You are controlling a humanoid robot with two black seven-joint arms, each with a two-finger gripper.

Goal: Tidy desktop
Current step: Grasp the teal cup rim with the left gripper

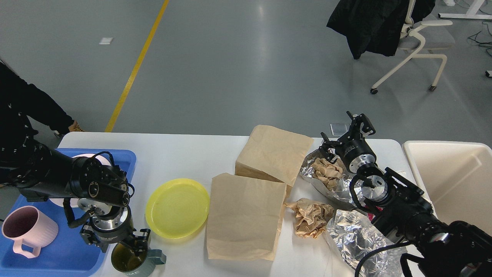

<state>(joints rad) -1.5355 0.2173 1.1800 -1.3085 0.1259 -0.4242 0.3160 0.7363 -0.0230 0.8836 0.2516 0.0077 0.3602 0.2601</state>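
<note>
The white desktop (180,154) carries a yellow plate (177,207), two flat brown paper bags (244,219) (275,154), crumpled brown paper (311,217) and crinkled foil (355,234). A dark green mug (132,261) stands at the near edge beside the blue tray (127,157). My left gripper (117,240) points down over the mug's rim, open, with its right finger at the mug's mouth. My right gripper (344,132) is open near the far edge, just behind a foil sheet holding crumpled paper (326,171), with nothing between its fingers.
The blue tray holds a pink mug (27,231) and a white plate (90,157), partly hidden by my left arm. A cream bin (453,177) stands off the table's right end. A person in black (23,104) is at the far left, and an office chair (415,46) stands beyond.
</note>
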